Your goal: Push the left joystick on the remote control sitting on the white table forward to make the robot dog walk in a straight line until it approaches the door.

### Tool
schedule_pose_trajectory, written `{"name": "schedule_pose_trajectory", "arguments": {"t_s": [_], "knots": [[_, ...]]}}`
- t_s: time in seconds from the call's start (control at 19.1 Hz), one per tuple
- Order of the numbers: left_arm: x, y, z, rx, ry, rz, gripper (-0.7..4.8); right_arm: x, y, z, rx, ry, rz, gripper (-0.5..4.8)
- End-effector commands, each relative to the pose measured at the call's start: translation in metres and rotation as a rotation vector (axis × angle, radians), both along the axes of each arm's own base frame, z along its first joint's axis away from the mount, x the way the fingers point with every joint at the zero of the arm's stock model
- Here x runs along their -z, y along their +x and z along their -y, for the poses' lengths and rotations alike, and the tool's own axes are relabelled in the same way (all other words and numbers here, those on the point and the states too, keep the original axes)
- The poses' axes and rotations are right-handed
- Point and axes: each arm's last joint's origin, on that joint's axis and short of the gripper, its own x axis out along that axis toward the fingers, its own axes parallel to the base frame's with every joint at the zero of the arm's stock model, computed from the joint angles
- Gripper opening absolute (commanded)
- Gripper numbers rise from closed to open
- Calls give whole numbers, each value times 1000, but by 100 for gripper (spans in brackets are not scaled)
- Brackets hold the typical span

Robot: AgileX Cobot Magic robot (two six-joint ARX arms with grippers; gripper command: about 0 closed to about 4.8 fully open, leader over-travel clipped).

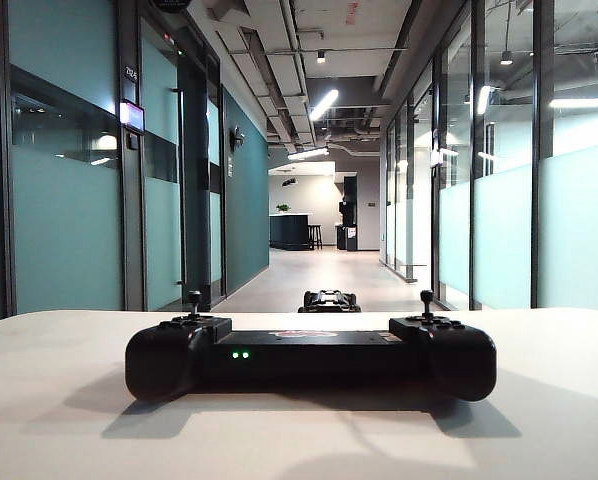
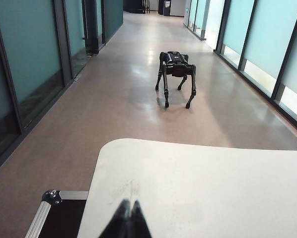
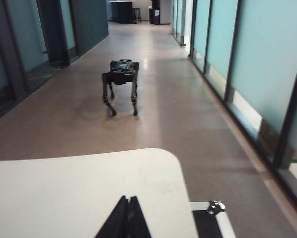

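The black remote control [image 1: 311,355] lies across the white table [image 1: 69,400] in the exterior view, two green lights lit on its middle bar. Its left joystick [image 1: 193,300] stands upright, untouched. The robot dog [image 1: 329,300] stands in the corridor beyond the table edge, also seen on its four legs in the left wrist view [image 2: 176,74] and the right wrist view [image 3: 120,84]. My left gripper [image 2: 128,204] is shut, empty, over the bare table [image 2: 213,188]. My right gripper [image 3: 128,199] is likewise shut and empty above the table [image 3: 54,193]. Neither gripper appears in the exterior view. The remote control is out of both wrist views.
A long corridor with teal glass walls [image 1: 69,200] runs ahead to a far room [image 1: 309,215]. A door [image 1: 194,180] stands on the left side. Black cases with metal corners sit beside the table [image 2: 56,213] [image 3: 213,218].
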Motion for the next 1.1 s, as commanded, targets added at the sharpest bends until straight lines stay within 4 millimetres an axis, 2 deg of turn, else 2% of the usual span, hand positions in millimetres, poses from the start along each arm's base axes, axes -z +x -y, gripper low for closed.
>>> {"name": "schedule_pose_trajectory", "arguments": {"t_s": [0.05,0.94,1.1], "knots": [[-2,0,0,2,4,16,-5,2,0,-2,-67,-5,-2,-1],[-5,0,0,1,1,40,-5,2,0,0,-13,-3,-12,-1],[-15,-2,0,-1,-8,86,-5,-13,-3,0,-14,14,31,-2]]}}
